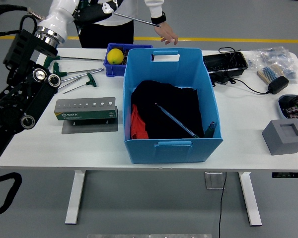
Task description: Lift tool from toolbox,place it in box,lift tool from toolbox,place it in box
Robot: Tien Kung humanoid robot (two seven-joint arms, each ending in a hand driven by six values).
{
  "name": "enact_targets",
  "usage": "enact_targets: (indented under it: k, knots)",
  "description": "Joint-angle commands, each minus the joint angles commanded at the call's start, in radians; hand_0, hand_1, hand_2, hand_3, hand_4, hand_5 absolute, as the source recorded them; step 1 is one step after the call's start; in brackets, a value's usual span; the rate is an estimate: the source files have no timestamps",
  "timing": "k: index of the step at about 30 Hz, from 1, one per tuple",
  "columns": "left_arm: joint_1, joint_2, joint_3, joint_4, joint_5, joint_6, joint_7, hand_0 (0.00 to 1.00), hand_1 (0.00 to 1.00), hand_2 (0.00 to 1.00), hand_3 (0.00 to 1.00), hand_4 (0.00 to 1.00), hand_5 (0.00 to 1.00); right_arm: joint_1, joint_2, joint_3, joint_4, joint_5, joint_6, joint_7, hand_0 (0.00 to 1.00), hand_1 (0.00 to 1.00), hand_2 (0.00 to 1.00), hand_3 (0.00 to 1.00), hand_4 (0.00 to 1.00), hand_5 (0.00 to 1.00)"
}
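Left hand (pixel 97 11) at eleven o'clock gripping a long wrench (pixel 136 20) above the blue box (pixel 173 144); risks clipping the person's hand (pixel 167 35) at twelve.

One head view, set high on the robot's side, looks forward and down over the whole worktop (pixel 35 144). Its near edge lies low, floor beyond, nothing seen close up.

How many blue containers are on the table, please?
2: the large blue box at the table's middle, and a small blue bin holding a yellow object, beside the box's far-left corner. None seems hidden.
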Motion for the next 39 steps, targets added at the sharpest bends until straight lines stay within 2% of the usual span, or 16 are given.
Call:
enact_targets:
  k: [2, 6, 10, 16, 19, 22, 23, 27, 28, 29, 32, 34, 35, 37, 39]
  knots:
    - [-0.004, -0.020, 0.028, 0.055, 0.002, 0.004, -0.002, 0.087, 0.002, 0.035, 0.068, 0.779, 0.554, 0.001, 0.000, -0.002, 0.001, 0.003, -0.001, 0.001, 0.651, 0.637, 0.704, 0.562, 0.794, 0.680]
    - [-0.018, -0.044, 0.073, 0.138, 0.016, 0.009, -0.001, 0.089, 0.002, 0.036, 0.069, 0.779, 0.552, 0.004, -0.001, -0.003, 0.001, 0.002, 0.000, 0.001, 0.650, 0.637, 0.705, 0.562, 0.793, 0.682]
    - [-0.036, -0.055, 0.136, 0.202, 0.011, 0.006, 0.007, 0.089, 0.002, 0.036, 0.069, 0.779, 0.552, 0.004, -0.002, -0.005, 0.003, 0.001, 0.000, 0.001, 0.650, 0.637, 0.705, 0.562, 0.793, 0.682]
    - [-0.087, -0.055, 0.340, 0.290, -0.161, 0.012, -0.011, 0.091, 0.002, 0.039, 0.073, 0.775, 0.534, 0.009, -0.004, -0.001, 0.004, -0.011, 0.001, -0.003, 0.651, 0.637, 0.704, 0.561, 0.793, 0.681]
    - [-0.107, -0.068, 0.447, 0.319, -0.201, 0.018, -0.014, 0.092, 0.002, 0.040, 0.077, 0.771, 0.519, 0.011, -0.005, -0.002, 0.004, -0.009, 0.002, -0.002, 0.650, 0.635, 0.704, 0.561, 0.793, 0.681]
    - [-0.129, -0.088, 0.526, 0.353, -0.260, 0.012, -0.012, 0.092, 0.002, 0.040, 0.077, 0.771, 0.519, 0.018, -0.007, 0.001, 0.004, -0.019, 0.005, -0.005, 0.650, 0.635, 0.704, 0.561, 0.793, 0.681]
    - [-0.138, -0.096, 0.547, 0.366, -0.281, 0.009, -0.013, 0.119, 0.054, 0.138, 0.203, 0.773, 0.498, 0.021, -0.008, 0.003, 0.005, -0.026, 0.006, -0.007, 0.650, 0.636, 0.704, 0.561, 0.791, 0.681]
    - [-0.170, -0.134, 0.597, 0.428, -0.334, 0.005, -0.009, 0.119, 0.054, 0.138, 0.203, 0.773, 0.498, 0.032, -0.012, 0.003, 0.006, -0.035, 0.008, -0.010, 0.650, 0.636, 0.704, 0.561, 0.791, 0.681]
    - [-0.178, -0.134, 0.605, 0.446, -0.342, 0.005, -0.008, 0.119, 0.054, 0.138, 0.203, 0.773, 0.498, 0.035, -0.012, 0.003, 0.006, -0.036, 0.008, -0.010, 0.650, 0.636, 0.704, 0.561, 0.791, 0.681]
    - [-0.184, -0.134, 0.612, 0.462, -0.349, 0.005, -0.007, 0.136, 0.097, 0.188, 0.302, 0.773, 0.489, 0.037, -0.012, 0.003, 0.006, -0.038, 0.008, -0.010, 0.650, 0.636, 0.704, 0.561, 0.791, 0.680]
    - [-0.203, -0.134, 0.631, 0.514, -0.377, -0.001, -0.002, 0.136, 0.097, 0.188, 0.302, 0.773, 0.489, 0.045, -0.014, 0.003, 0.007, -0.046, 0.009, -0.012, 0.650, 0.636, 0.704, 0.561, 0.791, 0.680]
    - [-0.210, -0.134, 0.642, 0.534, -0.398, -0.019, 0.008, 0.136, 0.097, 0.188, 0.302, 0.773, 0.489, 0.048, -0.015, -0.001, 0.008, -0.045, 0.009, -0.011, 0.650, 0.636, 0.704, 0.561, 0.791, 0.680]
    - [-0.213, -0.134, 0.647, 0.538, -0.403, -0.039, 0.018, 0.280, 0.360, 0.493, 0.571, 0.875, 0.572, 0.049, -0.015, -0.003, 0.008, -0.043, 0.009, -0.010, 0.650, 0.636, 0.705, 0.561, 0.791, 0.681]
    - [-0.217, -0.134, 0.657, 0.542, -0.415, -0.068, 0.027, 0.280, 0.360, 0.493, 0.571, 0.875, 0.572, 0.051, -0.016, -0.004, 0.008, -0.043, 0.009, -0.010, 0.650, 0.636, 0.705, 0.561, 0.791, 0.681]
    - [-0.218, -0.134, 0.665, 0.544, -0.439, -0.075, 0.028, 0.280, 0.360, 0.493, 0.571, 0.875, 0.572, 0.053, -0.017, -0.006, 0.009, -0.042, 0.009, -0.009, 0.650, 0.636, 0.705, 0.561, 0.791, 0.681]
